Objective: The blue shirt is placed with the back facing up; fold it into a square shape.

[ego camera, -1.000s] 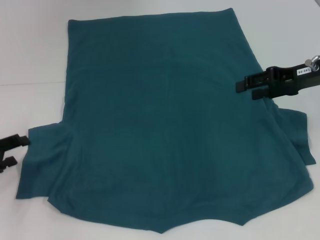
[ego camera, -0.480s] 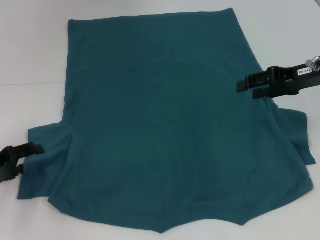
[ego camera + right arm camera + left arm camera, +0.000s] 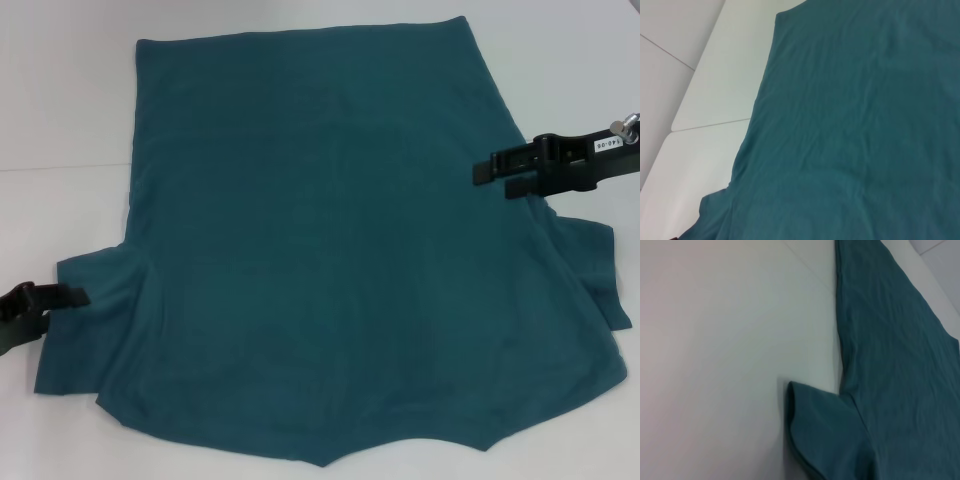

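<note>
The blue shirt [image 3: 330, 250] lies spread flat on the white table [image 3: 60, 120], hem at the far side and sleeves near me. My left gripper [image 3: 58, 310] is at the outer edge of the left sleeve [image 3: 85, 330], closing. Its upper finger [image 3: 66, 296] reaches over the sleeve edge. In the left wrist view the sleeve [image 3: 825, 435] shows a slightly raised, curled edge. Open, my right gripper [image 3: 493, 180] hovers over the shirt's right side edge, above the right sleeve [image 3: 590, 260]. The right wrist view shows only the shirt [image 3: 865, 125] and the table [image 3: 705, 75].
Bare white table surface [image 3: 715, 340] surrounds the shirt on the left, the far side and the right. A seam between table panels [image 3: 710, 125] runs out from the shirt's side. The shirt's near edge ends just above the bottom of the head view.
My left gripper has slid right from the table's left edge up to the left sleeve, its upper finger now over the sleeve edge. The right arm and the shirt stayed still.
</note>
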